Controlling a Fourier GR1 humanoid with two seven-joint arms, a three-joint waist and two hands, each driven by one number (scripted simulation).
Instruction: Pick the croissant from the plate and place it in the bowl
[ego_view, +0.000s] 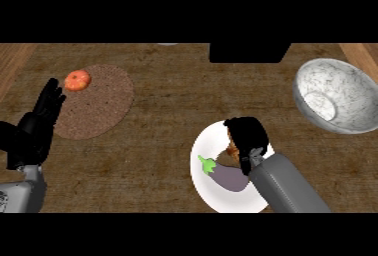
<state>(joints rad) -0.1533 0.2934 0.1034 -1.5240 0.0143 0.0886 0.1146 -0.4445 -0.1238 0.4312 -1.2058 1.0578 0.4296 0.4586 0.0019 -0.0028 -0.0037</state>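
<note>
Right hand (247, 134) curls its fingers round the croissant (232, 150) on the near plate (221, 200); next it likely needs lifting to the far-right bowl (347, 85).

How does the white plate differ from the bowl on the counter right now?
The plate is flat and plain white; the bowl is deep, with grey veining. The plate carries an eggplant and a croissant partly under the right robot hand; the bowl shows nothing inside. The plate lies lower in the view; the bowl sits up at the right. Both are round, pale and on the wooden counter.
</note>
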